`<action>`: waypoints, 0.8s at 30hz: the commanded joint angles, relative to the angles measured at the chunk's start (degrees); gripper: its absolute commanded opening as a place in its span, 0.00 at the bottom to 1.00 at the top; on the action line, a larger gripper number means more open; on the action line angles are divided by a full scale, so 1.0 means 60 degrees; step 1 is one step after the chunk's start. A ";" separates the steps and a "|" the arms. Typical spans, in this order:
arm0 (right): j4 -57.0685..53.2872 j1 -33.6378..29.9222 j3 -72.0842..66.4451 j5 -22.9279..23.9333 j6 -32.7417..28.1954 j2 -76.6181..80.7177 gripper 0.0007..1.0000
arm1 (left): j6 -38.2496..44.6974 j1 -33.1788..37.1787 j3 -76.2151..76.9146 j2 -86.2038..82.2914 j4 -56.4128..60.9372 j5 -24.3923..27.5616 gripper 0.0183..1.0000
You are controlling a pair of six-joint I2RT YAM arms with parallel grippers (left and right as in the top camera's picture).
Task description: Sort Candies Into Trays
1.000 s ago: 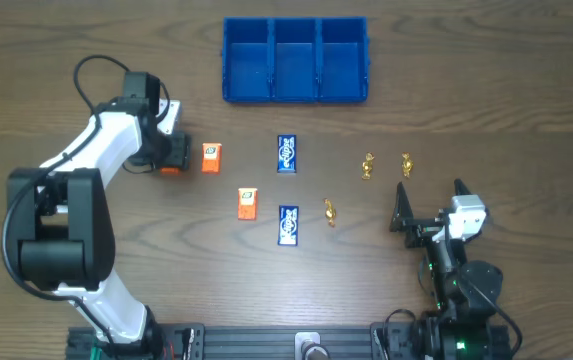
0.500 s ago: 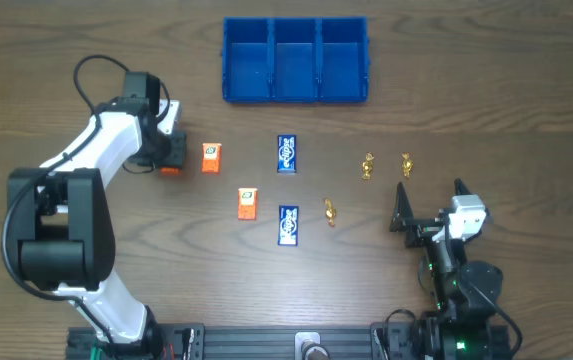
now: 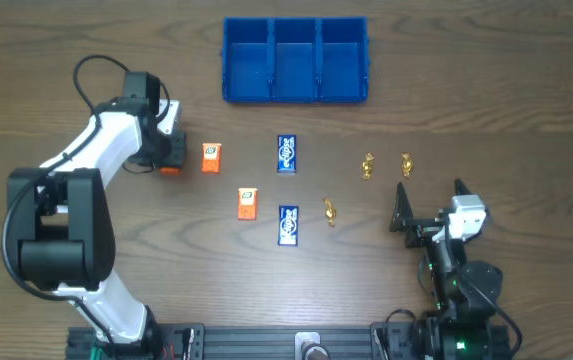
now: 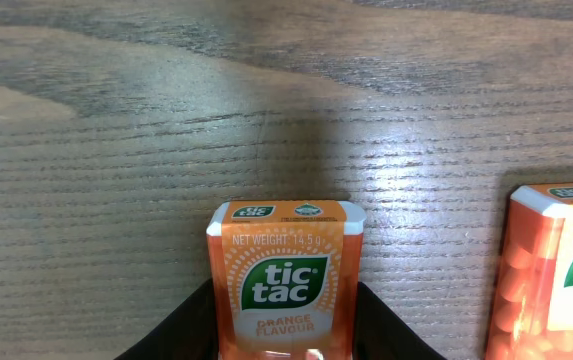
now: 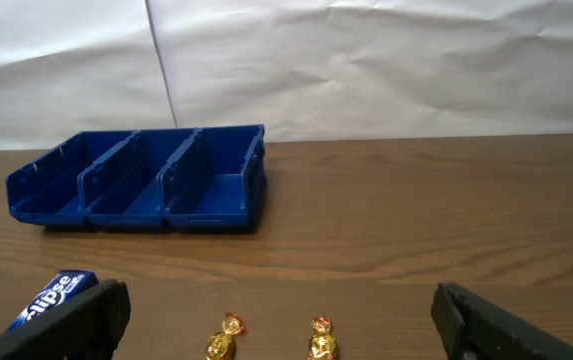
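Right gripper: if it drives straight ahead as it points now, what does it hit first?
Hard to say. One gold candy is almost dead ahead of the right gripper; a second candy lies beside it. Height is unclear, so it may pass over both.

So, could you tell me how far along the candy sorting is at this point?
Nothing looks sorted: the blue three-compartment tray is empty. In hand: the left gripper is at one orange mint box, on the table. Left: that box, two other orange mint boxes, two blue mint packs, three gold-wrapped candies. The right gripper is open, empty.
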 commanded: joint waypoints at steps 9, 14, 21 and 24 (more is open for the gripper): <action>-0.0069 0.0004 0.0000 -0.0051 0.0015 -0.0058 1.00 | 0.0022 0.0000 0.0062 0.0153 0.0040 -0.0044 0.32; -0.0069 0.0004 0.0000 -0.0051 0.0015 -0.0058 1.00 | -0.0007 -0.0011 0.0062 0.0153 0.0051 -0.0047 0.28; -0.0069 0.0004 0.0000 -0.0051 0.0015 -0.0058 1.00 | -0.0488 -0.0601 0.0703 -0.0342 -0.0117 -0.0503 0.15; -0.0066 0.0004 0.0000 -0.0051 0.0015 -0.0058 1.00 | -0.0889 -0.1086 0.1679 -0.0776 -0.0630 -0.0962 0.13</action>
